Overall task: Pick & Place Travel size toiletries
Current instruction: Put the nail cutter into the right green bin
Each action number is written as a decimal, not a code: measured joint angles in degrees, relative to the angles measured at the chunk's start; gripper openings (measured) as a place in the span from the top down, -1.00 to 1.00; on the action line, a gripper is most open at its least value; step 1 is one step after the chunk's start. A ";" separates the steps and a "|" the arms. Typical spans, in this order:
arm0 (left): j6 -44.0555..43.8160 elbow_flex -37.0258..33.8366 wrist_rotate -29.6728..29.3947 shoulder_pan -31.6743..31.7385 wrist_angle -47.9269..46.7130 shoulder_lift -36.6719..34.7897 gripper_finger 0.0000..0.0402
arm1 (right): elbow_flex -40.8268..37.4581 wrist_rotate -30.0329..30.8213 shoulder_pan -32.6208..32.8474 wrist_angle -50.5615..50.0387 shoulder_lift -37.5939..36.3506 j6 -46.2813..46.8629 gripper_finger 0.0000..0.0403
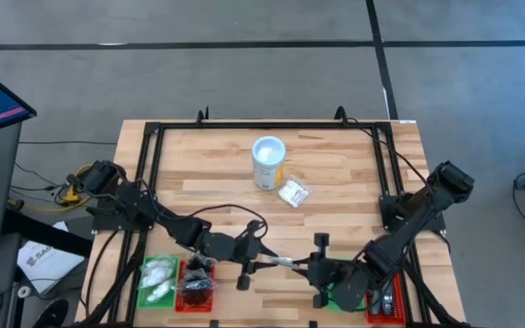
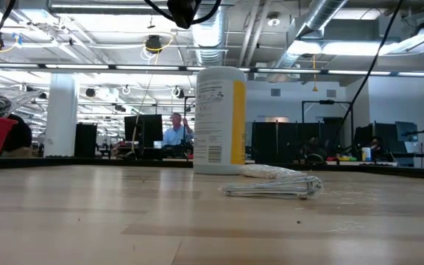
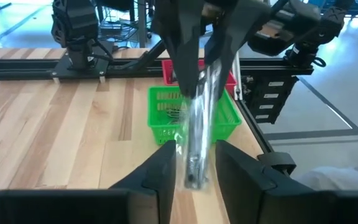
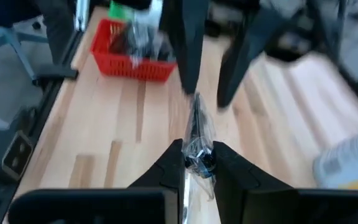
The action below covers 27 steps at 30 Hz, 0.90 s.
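Observation:
A long clear-wrapped packet (image 1: 281,263) with a dark oblong piece inside hangs level between my two grippers, near the table's near edge. My right gripper (image 1: 306,264) is shut on its right end. My left gripper (image 1: 255,264) is open. Its fingers (image 3: 166,174) stand on either side of the packet's left end (image 3: 196,168), and I cannot tell whether they touch it. Another white packet (image 1: 293,192) lies flat on the table beside the tall white tub (image 1: 268,161). More packets fill the green tray (image 1: 144,273) and red tray (image 1: 182,296) on the left. My right gripper pinches the packet's right end (image 4: 197,152) between its two fingers, coming level from the table's right, with the fingers lying along the packet. The packet is lifted clear of the table and sticks out level toward my left gripper.
The tub with the yellow label (image 2: 220,121) stands upright mid-table, with the loose white packet (image 2: 274,182) in front of it. A green tray (image 3: 229,118) and a red tray (image 1: 390,305) sit at the near right corner. A black frame rail runs around the table.

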 joint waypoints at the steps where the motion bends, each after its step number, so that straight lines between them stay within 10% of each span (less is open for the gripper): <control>1: -0.02 0.00 -0.02 0.00 0.02 0.00 0.47 | 0.00 -0.35 0.03 -1.76 -0.04 2.25 0.78; 27: -0.06 -0.02 0.03 0.00 0.07 0.00 0.44 | 0.00 -10.45 17.88 -33.70 0.01 57.09 0.78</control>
